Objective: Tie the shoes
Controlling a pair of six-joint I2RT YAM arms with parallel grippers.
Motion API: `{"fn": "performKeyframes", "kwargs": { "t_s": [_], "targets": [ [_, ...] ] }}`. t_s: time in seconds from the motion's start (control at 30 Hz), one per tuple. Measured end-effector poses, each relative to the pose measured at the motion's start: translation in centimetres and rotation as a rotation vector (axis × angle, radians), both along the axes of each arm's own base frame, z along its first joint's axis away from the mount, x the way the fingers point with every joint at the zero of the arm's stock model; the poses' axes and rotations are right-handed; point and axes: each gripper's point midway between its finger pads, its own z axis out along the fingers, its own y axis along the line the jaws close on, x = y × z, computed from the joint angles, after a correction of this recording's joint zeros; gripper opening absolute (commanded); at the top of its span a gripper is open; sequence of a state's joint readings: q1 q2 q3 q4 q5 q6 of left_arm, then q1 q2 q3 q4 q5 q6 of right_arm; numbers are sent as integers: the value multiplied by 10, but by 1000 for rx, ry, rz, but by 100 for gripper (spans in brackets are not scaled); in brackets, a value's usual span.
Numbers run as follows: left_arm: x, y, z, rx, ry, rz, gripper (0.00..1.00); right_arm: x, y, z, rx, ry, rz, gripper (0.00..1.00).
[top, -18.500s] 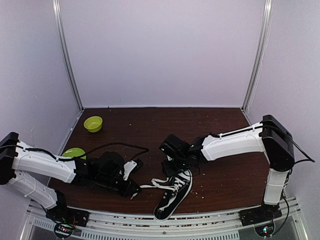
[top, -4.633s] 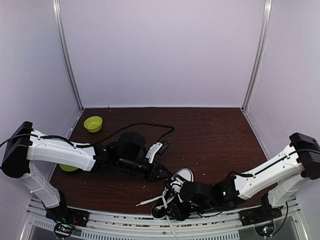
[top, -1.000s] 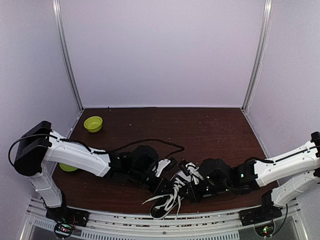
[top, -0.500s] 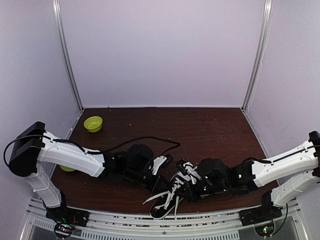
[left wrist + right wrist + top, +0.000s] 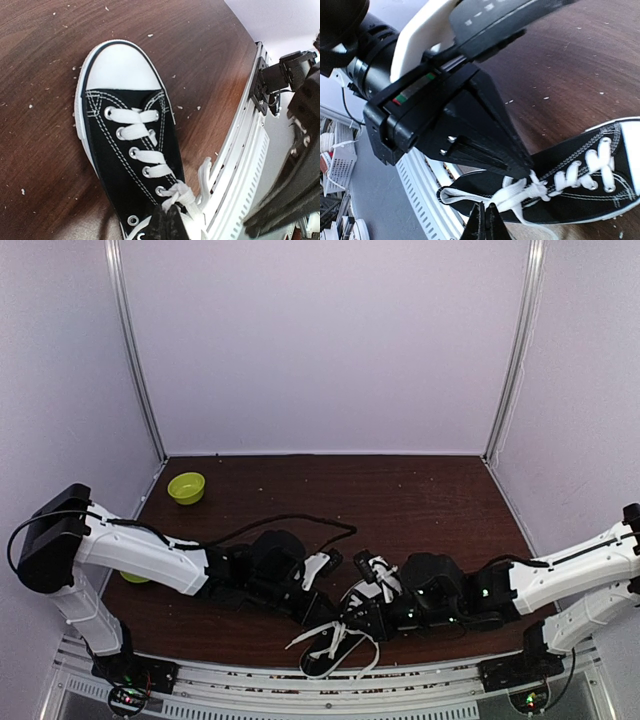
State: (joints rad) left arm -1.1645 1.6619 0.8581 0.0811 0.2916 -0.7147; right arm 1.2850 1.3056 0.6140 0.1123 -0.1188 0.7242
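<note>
Top view: the shoe (image 5: 325,650) sits at 6 o'clock on the surface (image 5: 400,500), with its heel at the near edge and its toe pointing to about 1 o'clock. My left fingers (image 5: 328,612) come in from 9 o'clock and my right fingers (image 5: 352,626) from 3 o'clock. They meet over the upper eyelets, nearly touching. A second ago my left fingers were a little apart; now they are pressed together. The laces (image 5: 345,642) hung as loose strands half a second ago. Now they spread in a wide loop across the heel end toward 6 o'clock.

Left wrist: the shoe (image 5: 130,140) has its toe cap at 11 o'clock. The laces (image 5: 142,155) are threaded flat down to a bunched crossing at 6 o'clock. My left fingers (image 5: 167,222) are together there, pinching lace right at that crossing.

Right wrist: the shoe (image 5: 580,195) is at 4 o'clock. The laces (image 5: 520,192) are gathered into a small knot-like bunch, and the tips of my other arm's fingers (image 5: 522,167) sit on it. My right fingers (image 5: 484,215) are at 6 o'clock, closed on the strand that runs out toward 8 o'clock.

My read is that both ends are now gripped and the first crossing is being drawn snug at the top eyelets. I see no bow yet, so the task is about midway. I can't tell whether the crossing is a real overhand knot.
</note>
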Motion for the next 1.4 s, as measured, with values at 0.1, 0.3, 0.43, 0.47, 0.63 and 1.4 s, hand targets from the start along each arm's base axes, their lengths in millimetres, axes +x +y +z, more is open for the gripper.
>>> {"fn": "performKeyframes", "kwargs": {
  "t_s": [0.1,0.3,0.43,0.47,0.63,1.4],
  "targets": [
    [0,0,0,0,2,2,0,5,-15,-4,4,12,-66,45],
    [0,0,1,-2,2,2,0,-6,-66,-63,-81,81,-130,55],
    [0,0,1,-2,2,2,0,-12,-73,-82,-89,109,-123,56],
    [0,0,1,-2,2,2,0,-13,-70,-82,-78,113,-115,56],
    [0,0,1,-2,3,3,0,-17,-52,-82,-21,132,-71,28],
    [6,3,6,-19,0,-19,0,7,-12,7,29,-40,-48,0]
  ]
}}
